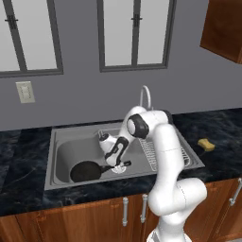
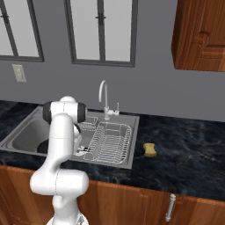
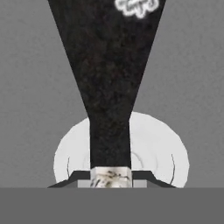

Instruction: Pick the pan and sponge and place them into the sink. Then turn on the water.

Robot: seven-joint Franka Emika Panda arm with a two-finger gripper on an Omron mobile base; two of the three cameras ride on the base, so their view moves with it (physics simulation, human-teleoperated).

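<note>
The small round black frying pan lies on the floor of the large rectangular grey steel sink, in the lower left of the left base view. Its straight black handle runs right toward the round white drain. In the hand view the handle rises from the bottom centre and widens toward the top of the frame, passing over the drain; its pale band sits between the two dark fingertips.

The claw is pinching the pale band of the pan handle, just above the drain, at centre frame in the left base view.

The small yellow block sponge rests on the black marbled counter, at the right of the left base view, well apart from the pan. In the right base view the sponge lies just right of the sink rim.

The wire dish rack occupies the sink's right part. The tall curved silver gooseneck faucet stands behind it.
</note>
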